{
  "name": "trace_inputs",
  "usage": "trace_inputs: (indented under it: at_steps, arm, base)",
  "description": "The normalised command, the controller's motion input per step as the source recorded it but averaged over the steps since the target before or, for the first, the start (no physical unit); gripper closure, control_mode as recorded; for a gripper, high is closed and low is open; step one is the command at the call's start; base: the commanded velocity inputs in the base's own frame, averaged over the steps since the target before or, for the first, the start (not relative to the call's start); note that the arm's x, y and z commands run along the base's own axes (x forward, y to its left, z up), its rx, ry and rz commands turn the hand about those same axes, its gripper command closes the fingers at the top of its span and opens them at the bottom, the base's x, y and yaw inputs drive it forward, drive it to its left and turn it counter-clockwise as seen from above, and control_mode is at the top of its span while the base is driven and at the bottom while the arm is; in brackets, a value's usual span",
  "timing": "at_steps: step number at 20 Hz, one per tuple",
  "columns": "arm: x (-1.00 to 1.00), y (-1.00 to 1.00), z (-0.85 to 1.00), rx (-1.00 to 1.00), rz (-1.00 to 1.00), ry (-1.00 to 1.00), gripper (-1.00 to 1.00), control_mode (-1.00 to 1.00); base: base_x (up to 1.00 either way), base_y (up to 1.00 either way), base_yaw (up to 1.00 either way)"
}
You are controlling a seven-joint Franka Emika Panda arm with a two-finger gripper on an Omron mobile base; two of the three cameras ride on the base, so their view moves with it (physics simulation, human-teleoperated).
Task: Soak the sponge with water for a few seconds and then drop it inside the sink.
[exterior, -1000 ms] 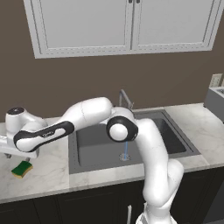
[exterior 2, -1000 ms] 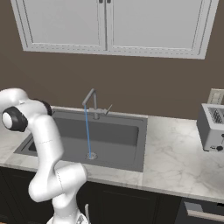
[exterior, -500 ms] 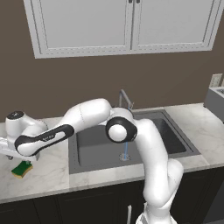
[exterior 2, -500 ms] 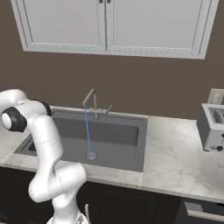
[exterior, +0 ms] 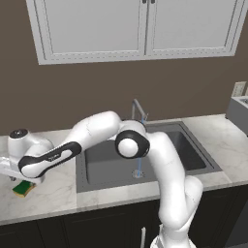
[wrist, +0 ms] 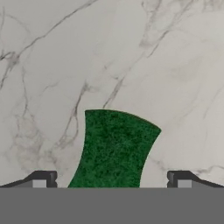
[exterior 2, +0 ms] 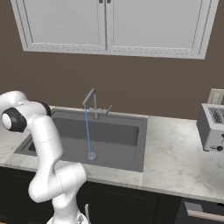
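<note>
Over sponge (wrist: 113,151), gripper (wrist: 112,181) lower, jaws wide

L/R base cams: behind arm, share sink (exterior: 145,160) | hand cam: close, down on counter (wrist: 131,52)

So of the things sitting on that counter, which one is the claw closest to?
The sponge, the small green-topped block left of the sink. The open gripper hangs right over it, a finger on each side. The toaster stands far off, beyond the basin.

Brown wall (exterior 2: 153,87), white upper cabinets (exterior 2: 109,24), marble counter (exterior 2: 175,157), dark base cabinets (exterior 2: 127,203), toaster (exterior 2: 213,127)
</note>
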Motion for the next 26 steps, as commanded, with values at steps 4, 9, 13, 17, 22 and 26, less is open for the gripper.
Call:
trace_inputs:
  at_steps: [4, 9, 13, 17, 22, 26]
  arm:
    - [0.0, 0.0, -0.31, 0.0, 0.0, 0.0, -1.0, -1.0]
    - [0.0, 0.0, -0.27, 0.0, -0.01, 0.0, -1.0, -1.0]
    - [0.0, 0.0, -0.29, 0.0, -0.01, 0.0, -1.0, -1.0]
    - [0.0, 0.0, -0.25, 0.0, -0.01, 0.0, -1.0, -1.0]
    - [0.0, 0.0, -0.08, 0.0, 0.0, 0.0, -1.0, -1.0]
    - [0.0, 0.0, 0.0, 0.0, 0.0, 0.0, -1.0, -1.0]
  base:
    - [0.0, 0.0, 0.0]
    - [0.0, 0.0, 0.0]
    - [0.0, 0.0, 0.0]
    - [0.0, 0.0, 0.0]
    - [0.0, 0.0, 0.0]
    - [0.0, 0.0, 0.0]
